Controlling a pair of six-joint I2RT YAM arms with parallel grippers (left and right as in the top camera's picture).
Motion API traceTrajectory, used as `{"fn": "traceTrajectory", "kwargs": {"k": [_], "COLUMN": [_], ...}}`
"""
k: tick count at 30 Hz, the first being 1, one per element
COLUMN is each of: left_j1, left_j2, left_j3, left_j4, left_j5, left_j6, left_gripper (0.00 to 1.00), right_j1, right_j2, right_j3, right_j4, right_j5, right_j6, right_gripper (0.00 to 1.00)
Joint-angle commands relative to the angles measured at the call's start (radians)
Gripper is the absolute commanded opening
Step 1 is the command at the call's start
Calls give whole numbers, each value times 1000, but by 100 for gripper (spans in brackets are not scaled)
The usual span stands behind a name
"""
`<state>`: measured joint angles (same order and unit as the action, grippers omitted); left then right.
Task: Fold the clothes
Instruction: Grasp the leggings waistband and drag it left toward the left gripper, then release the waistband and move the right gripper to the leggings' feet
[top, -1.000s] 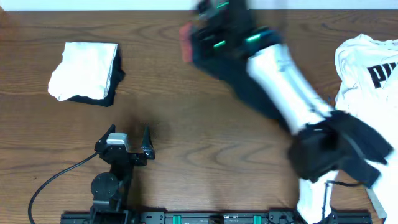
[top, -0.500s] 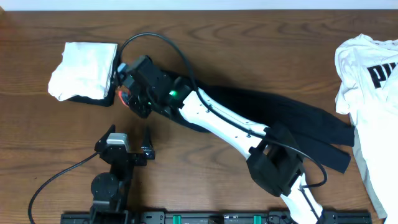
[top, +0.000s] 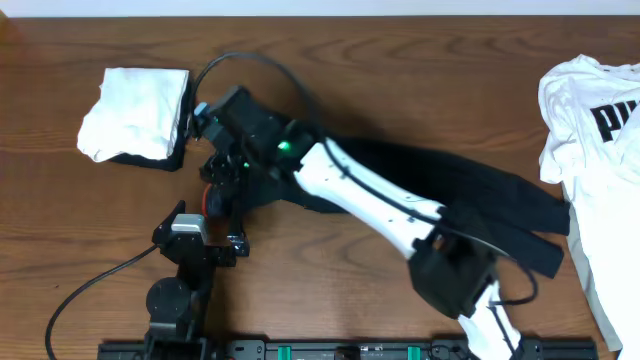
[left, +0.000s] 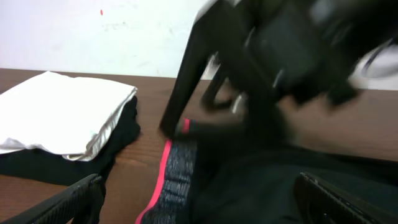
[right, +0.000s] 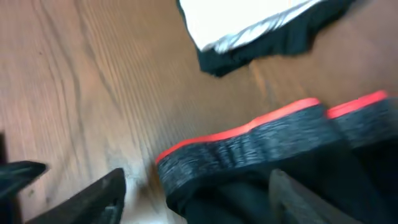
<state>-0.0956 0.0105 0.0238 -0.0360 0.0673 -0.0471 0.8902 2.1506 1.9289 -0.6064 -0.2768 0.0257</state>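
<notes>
Judged at the lay-out step, ahead of the first fold. Finds right claw spread, pinching nothing, waistband of the leggings directly beneath, legs trailing behind; left claw likewise spread, just short of it. Calls for pinching the waistband squarely before folding.

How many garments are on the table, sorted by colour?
White: 2 (folded white cloth, white T-shirt with black lettering)
Black: 2 (long black leggings with red-orange waistband, folded black garment under the white cloth)
Total: 4
</notes>
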Motion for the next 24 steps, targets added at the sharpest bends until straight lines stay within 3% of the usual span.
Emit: {"fn": "traceTrajectory", "kwargs": {"k": [1, 7, 17, 19, 22, 24], "left_j1": [-4, -4, -4, -4, -4, -4], "left_j2": [-6, -6, -6, -6, -6, -6], "left_j3": [-20, -20, -20, -20, -20, -20], "left_j4": [-28, -28, -28, -28, -28, -28], "left_j5": [6, 6, 6, 6, 6, 6], "left_j6": [17, 17, 17, 17, 17, 17], "left_gripper": [98, 98, 98, 98, 98, 98], "right_j1": [-74, -228, -565, -632, -716, -757], "right_j2": [-153, -261, -270, -267, -267, -267], "right_j3": [7, 7, 5, 0, -35, -78], "right_j4": [-21, -240, -677, -738, -781, -783], "right_j5": [-11, 49, 52, 72, 89, 89], "right_j6": [-20, -19, -19, -18, 7, 25], "right_gripper": [75, 73, 69, 62, 38, 30]}}
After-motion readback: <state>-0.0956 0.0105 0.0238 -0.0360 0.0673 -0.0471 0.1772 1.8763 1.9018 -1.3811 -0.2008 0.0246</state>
